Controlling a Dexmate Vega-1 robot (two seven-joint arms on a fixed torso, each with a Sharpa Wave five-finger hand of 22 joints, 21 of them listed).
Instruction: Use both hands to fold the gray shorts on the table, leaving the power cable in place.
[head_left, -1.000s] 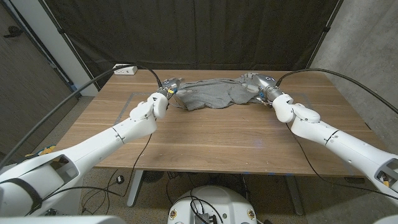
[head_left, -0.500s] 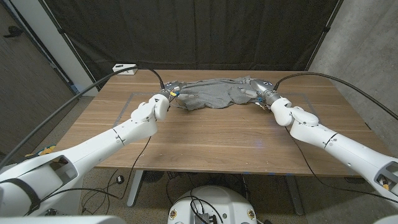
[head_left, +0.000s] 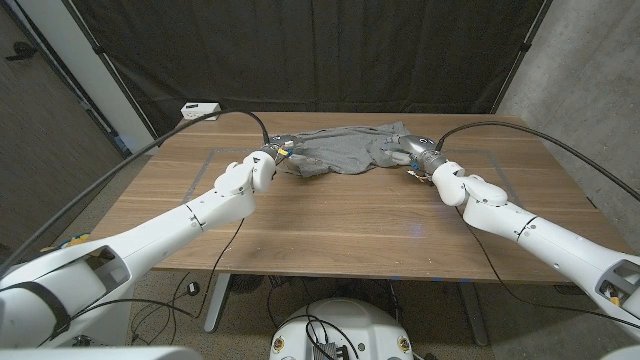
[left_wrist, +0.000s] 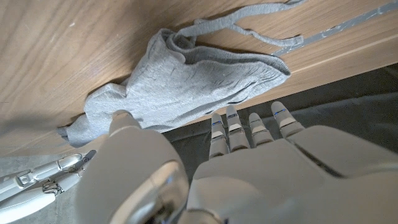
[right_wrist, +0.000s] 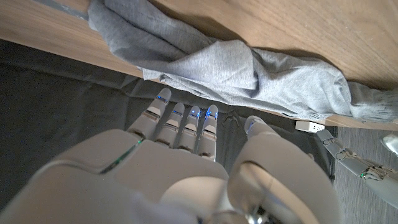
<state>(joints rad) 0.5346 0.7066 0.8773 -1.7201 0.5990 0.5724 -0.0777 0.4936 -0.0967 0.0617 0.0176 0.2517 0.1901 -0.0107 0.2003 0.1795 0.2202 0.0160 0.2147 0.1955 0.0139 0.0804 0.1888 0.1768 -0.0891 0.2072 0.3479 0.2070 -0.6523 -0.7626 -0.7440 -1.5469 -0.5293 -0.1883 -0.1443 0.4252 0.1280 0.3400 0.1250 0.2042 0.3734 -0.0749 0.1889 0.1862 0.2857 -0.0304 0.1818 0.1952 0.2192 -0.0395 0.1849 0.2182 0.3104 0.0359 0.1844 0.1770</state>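
Right hand (head_left: 418, 151) nearer, beside gray shorts (head_left: 345, 150).

Wooden table (head_left: 340, 225); black curtain (head_left: 320, 50) behind; grey wall (head_left: 575, 80)

curtained lab, black drape (head_left: 320, 50)

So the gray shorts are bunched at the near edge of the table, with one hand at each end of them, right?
Not quite. The gray shorts are bunched at the far edge of the table, not the near one; the head view shows them against the dark curtain side. The rest holds: the left hand is at one end of them and the right hand at the other.
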